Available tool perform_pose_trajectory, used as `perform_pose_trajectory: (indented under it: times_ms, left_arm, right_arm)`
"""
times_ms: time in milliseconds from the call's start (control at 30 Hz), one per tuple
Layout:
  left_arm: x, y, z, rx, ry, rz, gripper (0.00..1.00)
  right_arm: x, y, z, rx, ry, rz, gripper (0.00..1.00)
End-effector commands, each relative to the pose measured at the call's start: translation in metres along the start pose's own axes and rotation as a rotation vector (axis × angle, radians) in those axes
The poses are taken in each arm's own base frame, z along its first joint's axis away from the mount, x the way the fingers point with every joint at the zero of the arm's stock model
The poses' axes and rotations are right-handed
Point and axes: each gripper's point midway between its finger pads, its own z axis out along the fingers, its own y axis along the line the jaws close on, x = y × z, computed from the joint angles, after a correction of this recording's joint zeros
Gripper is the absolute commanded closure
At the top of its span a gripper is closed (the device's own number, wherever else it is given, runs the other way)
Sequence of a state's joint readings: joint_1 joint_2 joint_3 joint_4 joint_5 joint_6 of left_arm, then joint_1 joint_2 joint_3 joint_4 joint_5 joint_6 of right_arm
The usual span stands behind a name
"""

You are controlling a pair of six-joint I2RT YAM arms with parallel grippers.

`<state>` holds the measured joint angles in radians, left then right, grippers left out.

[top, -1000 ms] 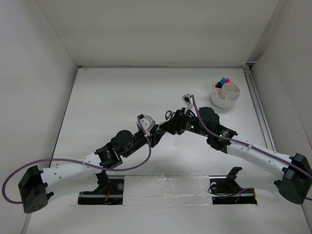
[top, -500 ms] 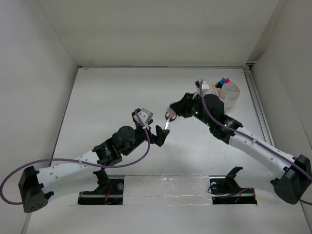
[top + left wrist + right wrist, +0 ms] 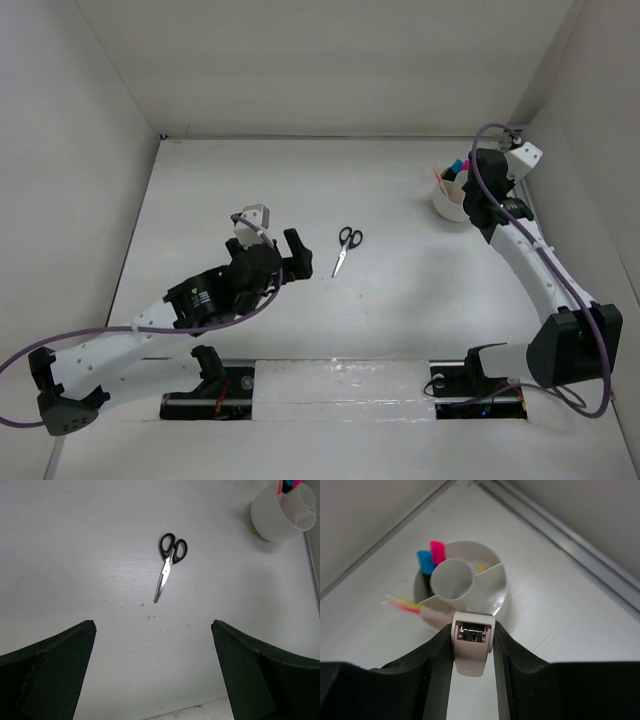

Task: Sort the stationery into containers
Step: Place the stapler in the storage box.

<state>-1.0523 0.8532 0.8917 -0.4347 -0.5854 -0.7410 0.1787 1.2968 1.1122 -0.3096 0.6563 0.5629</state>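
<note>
Pinching a small white item (image 3: pixel 470 662), the right gripper (image 3: pixel 472 636) hangs by the round white tub's (image 3: pixel 506 587) rim and should centre over a free compartment before releasing, while the wide-open left gripper (image 3: pixel 153 626) faces black-handled scissors (image 3: pixel 170 562) on the surface (image 3: pixel 75 555).

No writing, label, brand mark, number or sign can be read in any view. The scissors (image 3: pixel 169 560), the white tub (image 3: pixel 272 522) and the small white piece (image 3: pixel 472 655) all show plain surfaces with no legible marking.
</note>
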Motion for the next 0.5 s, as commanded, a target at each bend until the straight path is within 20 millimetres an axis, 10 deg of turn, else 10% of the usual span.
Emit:
perform_pose_trajectory:
  times_ms: [0,467]
  left_arm:
    - [-0.004,0.031,-0.015,-0.129,0.001,-0.024,0.0]
    - [0.004,0.011,-0.015,0.008,0.027,-0.009,0.0]
  right_arm:
    - [-0.035,-0.028,0.004,0.175,-0.102,0.059,1.0]
    - [-0.044,-0.051,0.074,0.269,-0.101,0.088,1.0]
